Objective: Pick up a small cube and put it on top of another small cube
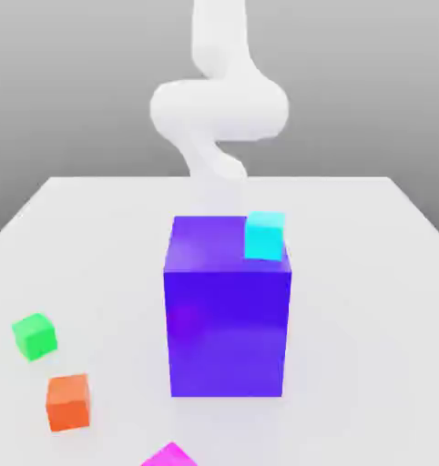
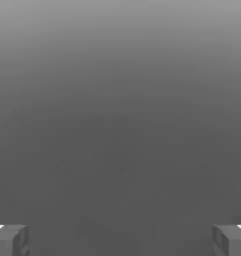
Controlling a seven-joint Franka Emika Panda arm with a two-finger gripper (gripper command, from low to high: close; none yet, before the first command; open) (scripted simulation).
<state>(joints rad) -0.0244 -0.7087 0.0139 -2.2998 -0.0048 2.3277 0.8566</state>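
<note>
2 fingers (image 2: 10,240) spread wide apart; white arm (image 1: 219,109) coils behind purple block (image 1: 228,319).

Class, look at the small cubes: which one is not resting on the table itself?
The cyan cube. It sits on top of the big purple block; the green, orange and magenta cubes lie on the table.

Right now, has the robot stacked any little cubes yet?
Not yet. The green cube, orange cube and pink cube each lie alone on the table. The cyan cube sits on the big purple block. The tool is open, holding nothing. Picking and stacking are both left.
</note>
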